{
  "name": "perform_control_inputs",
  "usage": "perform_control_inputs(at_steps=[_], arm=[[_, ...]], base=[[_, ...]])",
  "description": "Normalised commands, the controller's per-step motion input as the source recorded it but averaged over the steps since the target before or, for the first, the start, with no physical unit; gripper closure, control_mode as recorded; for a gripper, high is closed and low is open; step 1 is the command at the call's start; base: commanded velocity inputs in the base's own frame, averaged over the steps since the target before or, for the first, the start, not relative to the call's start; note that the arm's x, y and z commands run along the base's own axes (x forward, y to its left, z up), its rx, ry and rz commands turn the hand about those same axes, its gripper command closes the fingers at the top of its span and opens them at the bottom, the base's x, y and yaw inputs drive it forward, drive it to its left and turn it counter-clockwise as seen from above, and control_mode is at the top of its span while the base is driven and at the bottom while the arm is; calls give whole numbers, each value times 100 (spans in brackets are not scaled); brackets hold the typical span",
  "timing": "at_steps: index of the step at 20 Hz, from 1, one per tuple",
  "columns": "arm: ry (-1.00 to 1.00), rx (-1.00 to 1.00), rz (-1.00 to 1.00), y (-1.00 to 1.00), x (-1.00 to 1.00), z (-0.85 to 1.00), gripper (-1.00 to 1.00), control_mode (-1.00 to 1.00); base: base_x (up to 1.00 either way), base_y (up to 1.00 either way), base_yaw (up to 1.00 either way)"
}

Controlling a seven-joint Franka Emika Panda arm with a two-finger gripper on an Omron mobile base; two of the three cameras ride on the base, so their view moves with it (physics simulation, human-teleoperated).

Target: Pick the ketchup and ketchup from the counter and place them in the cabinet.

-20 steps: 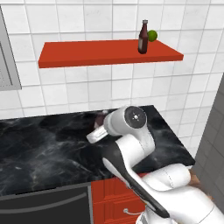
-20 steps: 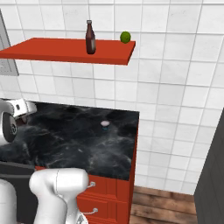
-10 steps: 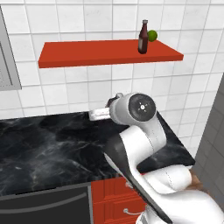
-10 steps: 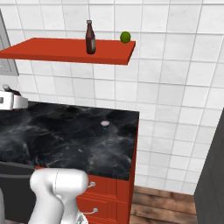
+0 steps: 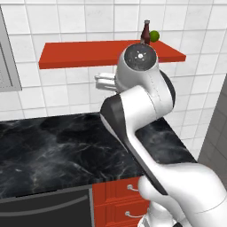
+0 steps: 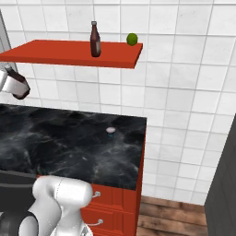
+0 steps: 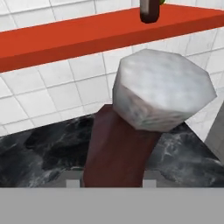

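Observation:
One ketchup bottle point(image 6: 95, 39) stands upright on the red cabinet shelf point(image 6: 69, 53), left of a green ball point(image 6: 132, 38); from the left base it appears as the ketchup bottle point(image 5: 145, 32) near the shelf's point(image 5: 88, 54) right end. My gripper point(image 6: 11, 83) is shut on the second ketchup bottle point(image 6: 19, 87), held tilted in the air above the black counter point(image 6: 69, 143) and just below shelf height. In the hand view this held bottle point(image 7: 118, 148) looms large, its pale cap point(image 7: 162, 87) toward the shelf point(image 7: 65, 39). My gripper point(image 5: 104, 80) pokes out left of the raised arm.
A small pale round thing point(image 6: 110, 131) lies on the counter near its right end. Red drawers point(image 5: 119, 199) with silver handles sit under the counter point(image 5: 53, 150), beside a dark appliance front point(image 5: 44, 213). A grey edge point(image 5: 9, 57) hangs on the wall at left.
The arm has lifted from counter level to just under the shelf, carrying the ketchup bottle up with it. The bottle and green ball on the shelf have stayed put.

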Motion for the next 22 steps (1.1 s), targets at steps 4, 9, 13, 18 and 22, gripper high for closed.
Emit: perform_control_inputs(at_steps=[4, 9, 13, 18, 22], arm=[[7, 2, -18, -37, 0, 60, 100, -100], [5, 4, -8, -40, 6, 39, 100, -100], [1, 5, 0, -26, 25, 29, 100, -100], [0, 2, 0, -16, 39, 11, 100, -100], [0, 0, 0, -13, 53, 0, 100, -100]], base=[[0, 0, 0], [0, 0, 0], [0, 0, 0], [0, 0, 0], [0, 0, 0]])
